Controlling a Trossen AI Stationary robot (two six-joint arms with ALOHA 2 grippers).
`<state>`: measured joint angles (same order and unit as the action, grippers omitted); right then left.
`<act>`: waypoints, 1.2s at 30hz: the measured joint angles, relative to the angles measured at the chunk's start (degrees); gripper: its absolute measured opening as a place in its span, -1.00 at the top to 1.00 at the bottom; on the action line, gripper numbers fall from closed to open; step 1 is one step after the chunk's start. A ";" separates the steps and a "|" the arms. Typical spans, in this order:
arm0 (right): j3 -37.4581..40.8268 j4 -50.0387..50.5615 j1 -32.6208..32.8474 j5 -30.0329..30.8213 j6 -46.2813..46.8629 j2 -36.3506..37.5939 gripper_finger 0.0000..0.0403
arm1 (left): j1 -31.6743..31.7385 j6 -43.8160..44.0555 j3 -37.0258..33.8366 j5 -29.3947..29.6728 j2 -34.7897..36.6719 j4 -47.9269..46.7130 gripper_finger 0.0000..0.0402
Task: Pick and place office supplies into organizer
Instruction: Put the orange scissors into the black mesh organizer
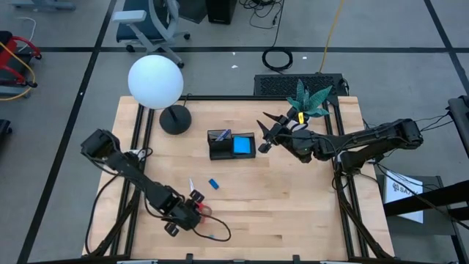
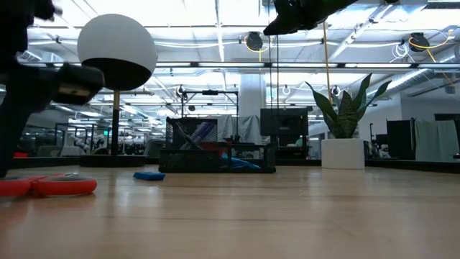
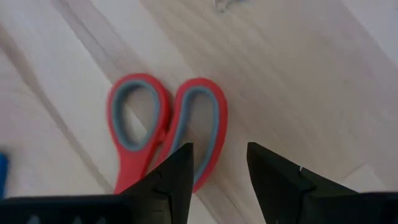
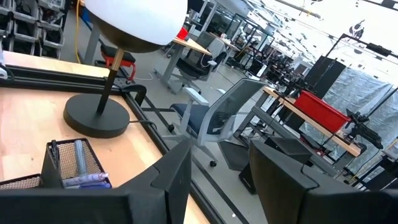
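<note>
Red scissors sit right under the left end effector, handle loops up close, and its two dark fingers stand apart with nothing between them. One fingertip hangs over the edge of the nearer loop; the other is over bare table. From above, the left end effector is down at the near edge of the table, and the scissors stretch away from it toward the far side, so their long axis runs off from the fingers rather than across them. My guess is the fingers have to come down straddling a handle, and that needs a small shift toward the loops first.

Over on the far side, the right end effector is held high just beside the organizer, fingers apart and empty. The blue note pad is already lying in the lower section, and pens stand in the taller one. A small blue eraser waits on the open table between the two arms, nearer the left one.

For the scissors, the left arm is clearly the closer; the organizer lies well apart from them, up toward the middle.
</note>
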<state>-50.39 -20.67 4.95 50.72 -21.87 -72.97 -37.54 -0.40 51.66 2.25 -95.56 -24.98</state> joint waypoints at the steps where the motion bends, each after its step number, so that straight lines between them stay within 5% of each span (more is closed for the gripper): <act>1: 0.00 0.00 0.00 0.00 0.00 0.00 0.23 | 0.11 0.17 -0.01 -0.27 -0.56 -0.03 0.21; 13: 0.00 0.00 0.00 -0.01 0.00 0.00 0.24 | 1.99 0.94 0.22 -1.43 -4.40 0.25 0.26; 23: 0.00 0.00 0.00 0.00 0.00 0.00 0.26 | 2.06 -0.96 0.09 -1.18 -4.53 0.92 0.90; 36: 0.00 0.00 0.00 0.00 0.00 0.00 0.26 | 2.17 -0.89 -0.42 -2.00 -0.45 -0.29 0.90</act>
<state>-50.39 -20.67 4.95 50.72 -21.87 -72.97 -35.38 -1.29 51.24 0.25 -96.01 -25.27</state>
